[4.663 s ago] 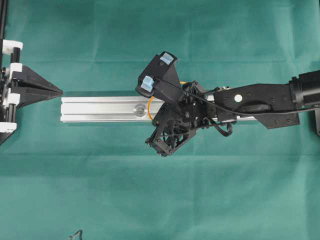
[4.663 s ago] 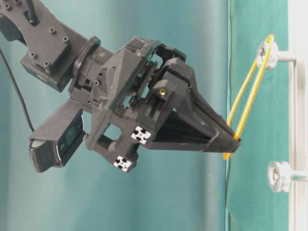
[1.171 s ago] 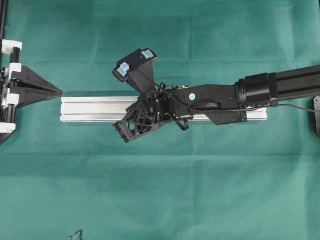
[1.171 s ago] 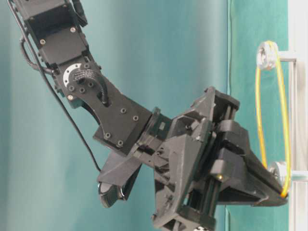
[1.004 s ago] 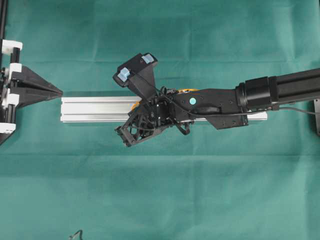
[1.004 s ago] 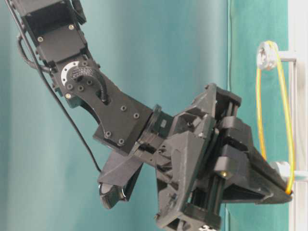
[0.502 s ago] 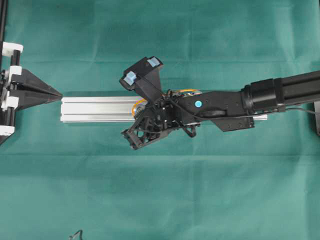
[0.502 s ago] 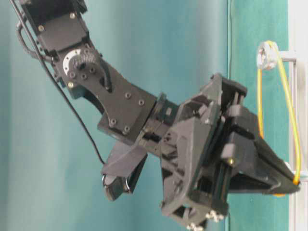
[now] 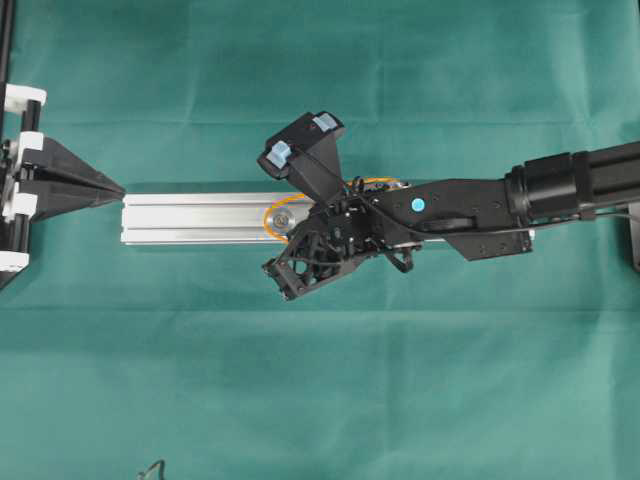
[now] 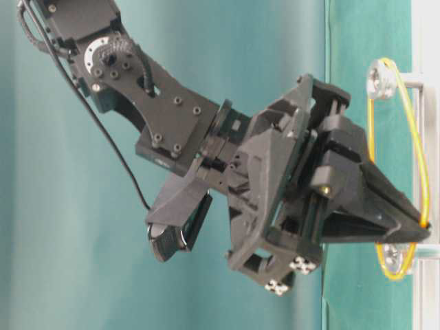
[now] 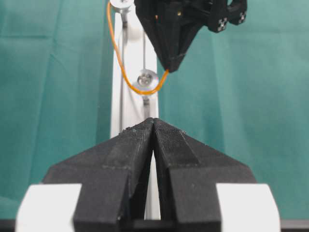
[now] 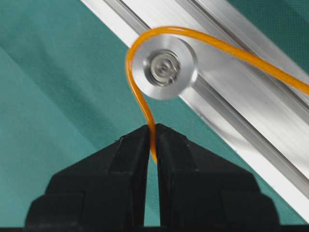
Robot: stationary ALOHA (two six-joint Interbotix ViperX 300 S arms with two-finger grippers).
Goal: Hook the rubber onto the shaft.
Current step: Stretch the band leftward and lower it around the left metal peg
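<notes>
The rubber [image 12: 146, 112] is a thin orange loop running along the aluminium rail [image 9: 190, 218]. It curves round the near silver shaft [image 12: 164, 67] and comes down into my right gripper [image 12: 152, 128], which is shut on it just beside the rail. In the table-level view the rubber [image 10: 371, 134] stretches from the far shaft [image 10: 380, 79] down past the near shaft [image 10: 392, 254], with the right gripper's tip [image 10: 426, 230] just above it. My left gripper [image 11: 153, 121] is shut with nothing in it, off the rail's left end [image 9: 120, 185].
Green cloth covers the table. The right arm [image 9: 480, 205] lies over the right half of the rail. A small black object [image 9: 150, 468] pokes in at the bottom edge, and a dark bracket [image 9: 635, 235] sits at the right edge.
My right gripper has drawn back to the right with the rubber in it. The loop now hangs round and below the near shaft. The left arm has not moved.
</notes>
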